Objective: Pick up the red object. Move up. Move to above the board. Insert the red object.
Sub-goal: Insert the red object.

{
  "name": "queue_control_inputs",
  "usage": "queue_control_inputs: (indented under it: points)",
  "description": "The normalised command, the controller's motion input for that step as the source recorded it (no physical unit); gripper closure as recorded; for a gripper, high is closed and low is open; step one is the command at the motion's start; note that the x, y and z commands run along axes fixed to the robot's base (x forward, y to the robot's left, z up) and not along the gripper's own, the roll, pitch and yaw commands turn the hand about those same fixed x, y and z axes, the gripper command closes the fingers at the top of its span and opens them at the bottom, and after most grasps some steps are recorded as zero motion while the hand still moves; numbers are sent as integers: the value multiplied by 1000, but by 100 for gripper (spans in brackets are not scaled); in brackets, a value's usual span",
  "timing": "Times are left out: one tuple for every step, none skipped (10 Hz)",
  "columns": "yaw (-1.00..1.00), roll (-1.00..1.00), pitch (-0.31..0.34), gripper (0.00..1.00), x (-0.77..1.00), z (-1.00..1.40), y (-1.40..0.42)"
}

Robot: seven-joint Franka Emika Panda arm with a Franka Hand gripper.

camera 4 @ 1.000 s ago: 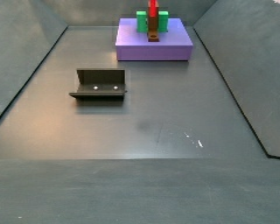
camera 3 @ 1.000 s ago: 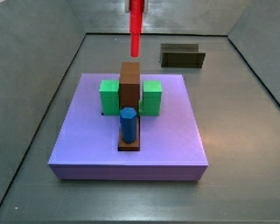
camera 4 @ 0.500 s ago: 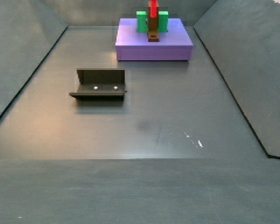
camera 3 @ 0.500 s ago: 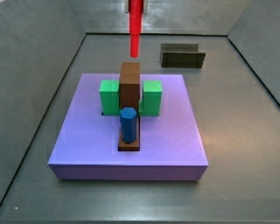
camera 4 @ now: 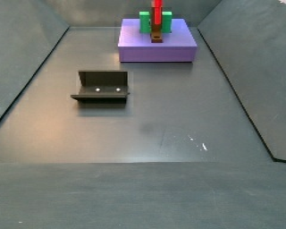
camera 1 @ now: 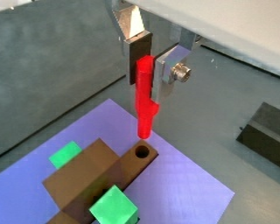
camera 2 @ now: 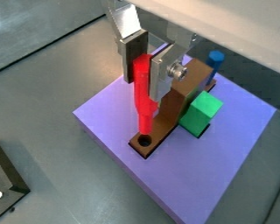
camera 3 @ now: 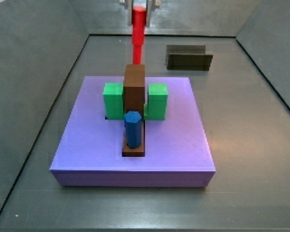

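My jaws [camera 1: 146,66] clamp the top of the thin bright red peg [camera 1: 143,101], hanging upright just above the round hole [camera 1: 142,152] at the far end of the long brown plank-like board [camera 2: 178,107]. If it is tilted or off-centre, I judge its tip would catch the rim. The green cubes [camera 3: 113,100] flank the board, the blue hexagonal peg [camera 3: 133,129] stands at its near end on the lavender slab [camera 3: 172,148], and the dark fixture [camera 3: 188,58] sits well apart on the bench.
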Motion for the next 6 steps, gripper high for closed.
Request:
queue_control_inputs:
  points:
    - [0, 141, -6, 100, 0, -303, 0]
    - [0, 97, -19, 100, 0, -323, -11]
    - [0, 91, -27, 100, 0, -311, -3]
    - [0, 89, -6, 100, -66, -254, 0]
    - [0, 10, -19, 100, 9, -223, -37]
    - [0, 3, -21, 100, 123, -240, -20]
